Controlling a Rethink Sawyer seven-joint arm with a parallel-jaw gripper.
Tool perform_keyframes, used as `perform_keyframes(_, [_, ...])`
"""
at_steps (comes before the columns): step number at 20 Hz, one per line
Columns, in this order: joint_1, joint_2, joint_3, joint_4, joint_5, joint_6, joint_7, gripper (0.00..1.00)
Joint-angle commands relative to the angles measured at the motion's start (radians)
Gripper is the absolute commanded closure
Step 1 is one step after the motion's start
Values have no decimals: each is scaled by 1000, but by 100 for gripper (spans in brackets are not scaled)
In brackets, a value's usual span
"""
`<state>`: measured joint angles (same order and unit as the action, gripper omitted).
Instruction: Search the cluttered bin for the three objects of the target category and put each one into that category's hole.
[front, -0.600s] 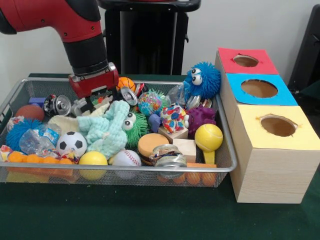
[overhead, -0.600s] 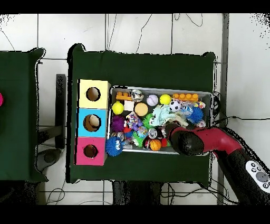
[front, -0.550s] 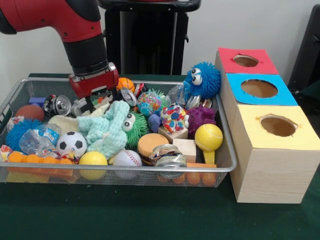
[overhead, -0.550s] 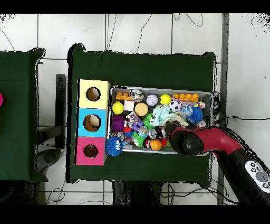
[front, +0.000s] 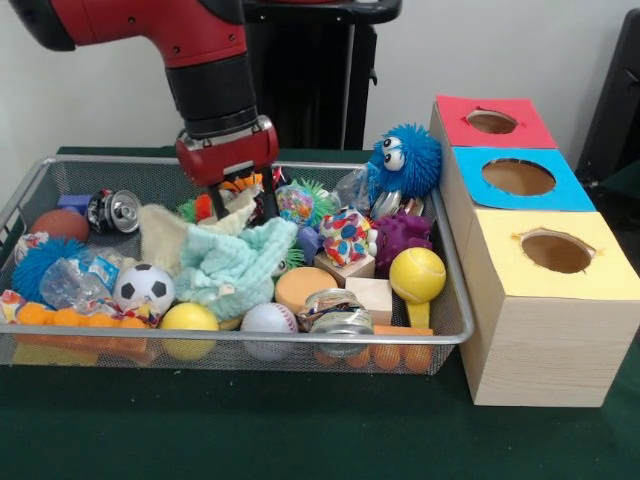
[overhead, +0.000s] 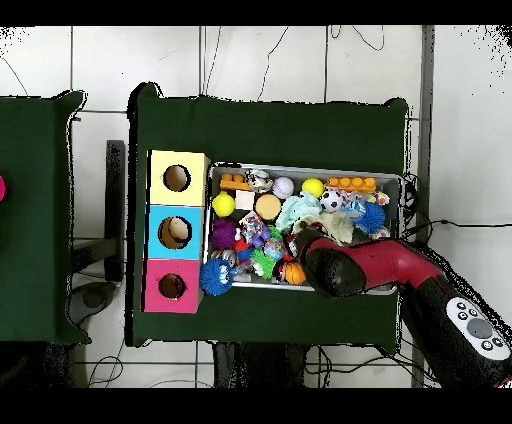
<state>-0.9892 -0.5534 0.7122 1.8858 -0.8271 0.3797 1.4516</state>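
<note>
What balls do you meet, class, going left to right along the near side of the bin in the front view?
Soccer ball → yellow ball → baseball → yellow tennis-style ball.

Red arm low over a crowded wire bin, three-hole box beside it

The gripper (front: 243, 197) hangs at the back of the wire bin (front: 455, 330), its dark fingers (front: 268, 195) down among toys above the mint knitted plush (front: 235, 265). A soccer ball (front: 143, 287), yellow ball (front: 188, 318) and baseball (front: 268, 318) line the front. The wooden box (front: 545, 320) shows red, blue and yellow tops; a blue fuzzy creature (front: 406, 160) leans near the red.
</note>
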Motion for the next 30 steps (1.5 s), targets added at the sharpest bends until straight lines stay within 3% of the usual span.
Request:
perform_keyframes(1, [40, -84, -1, 6, 108, -36, 166, 0])
perform_keyframes(5, [71, -71, -15, -24, 109, -75, 147, 0])
perform_keyframes(15, [54, -91, -27, 4, 124, -99, 118, 0])
perform_keyframes(30, [-50, 106, 78, -115, 7, -212, -45, 0])
